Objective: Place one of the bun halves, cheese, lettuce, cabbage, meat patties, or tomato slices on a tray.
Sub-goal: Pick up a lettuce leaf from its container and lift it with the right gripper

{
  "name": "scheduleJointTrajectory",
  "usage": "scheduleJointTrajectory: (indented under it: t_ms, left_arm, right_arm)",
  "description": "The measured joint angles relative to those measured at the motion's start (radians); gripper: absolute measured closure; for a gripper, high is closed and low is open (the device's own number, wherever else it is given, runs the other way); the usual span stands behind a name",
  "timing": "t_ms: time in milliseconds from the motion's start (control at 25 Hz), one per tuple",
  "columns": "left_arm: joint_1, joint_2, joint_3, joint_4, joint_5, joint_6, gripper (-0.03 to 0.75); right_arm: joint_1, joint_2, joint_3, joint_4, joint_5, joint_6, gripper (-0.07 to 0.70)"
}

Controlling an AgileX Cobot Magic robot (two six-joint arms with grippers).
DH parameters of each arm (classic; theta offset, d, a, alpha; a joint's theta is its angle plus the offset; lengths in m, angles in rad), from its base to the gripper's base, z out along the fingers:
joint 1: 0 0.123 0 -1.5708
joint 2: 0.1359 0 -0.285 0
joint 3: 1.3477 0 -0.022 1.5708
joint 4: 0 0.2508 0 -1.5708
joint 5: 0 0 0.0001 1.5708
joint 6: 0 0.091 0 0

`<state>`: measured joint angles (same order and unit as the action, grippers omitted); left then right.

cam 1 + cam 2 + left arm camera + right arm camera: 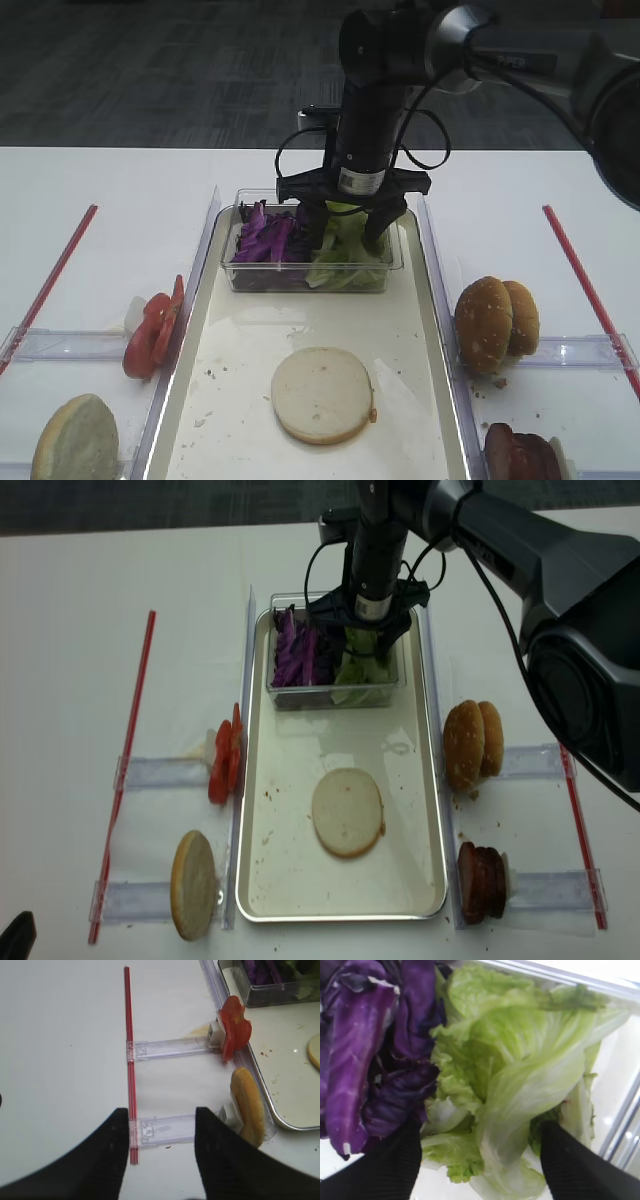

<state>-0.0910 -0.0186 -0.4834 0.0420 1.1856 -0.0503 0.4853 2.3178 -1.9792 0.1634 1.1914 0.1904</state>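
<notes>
step in hand: looks like the lettuce grab. The right gripper (345,225) is dipped straight down into the clear tub (380,270) at the far end of the tray (432,330), so I'd call this the reach-and-close part of the pick.

right fingers: spread, one black finger (387,1167) on either side of the lettuce (520,1080). From the wrist view the leaf bunches up in the gap between them, but I can't see either pad actually pressing it, so I wouldn't call it a pinch yet.

where the lettuce is: in the tub, right between the fingers and running out past the tips. Nothing lifted that I can see.

cabbage: the purple cabbage (375,1055) sits just outside the left-hand finger in that view, touching the lettuce. Close enough to get dragged along, imo.

left gripper: the left gripper (160,1150) hangs over bare table with its fingers apart and nothing between them. Tomato slices (234,1032) and a bun half (247,1105) stand in holders beyond its tips, off to one side.

tray so far: one pale flat bun half (322,393) lies on the paper, well short of the right fingers.

next move calls for: closing on the leaf only, lifting clear of the tub wall, then carrying it toward the bun half and letting go on open paper.
</notes>
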Motion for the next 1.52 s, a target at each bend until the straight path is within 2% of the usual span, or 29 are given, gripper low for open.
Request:
scheduleJointTrajectory:
  t_ms: [320,680,1080,1200,1520]
  left_arm:
    - [0.0,0.0,0.0,0.0,0.0,0.0,0.419]
    - [0.0,0.0,0.0,0.0,0.0,0.0,0.419]
    - [0.0,0.0,0.0,0.0,0.0,0.0,0.419]
    - [0.0,0.0,0.0,0.0,0.0,0.0,0.419]
    - [0.0,0.0,0.0,0.0,0.0,0.0,0.419]
  right_arm:
    - [0.0,0.0,0.0,-0.024,0.002,0.0,0.274]
    - [0.0,0.02,0.0,-0.03,0.025,0.0,0.351]
    - [0.0,0.02,0.0,-0.036,0.029,-0.01,0.57]
    - [0.0,0.02,0.0,-0.036,0.029,-0.012,0.594]
    - [0.0,0.009,0.0,-0.04,0.029,-0.016,0.595]
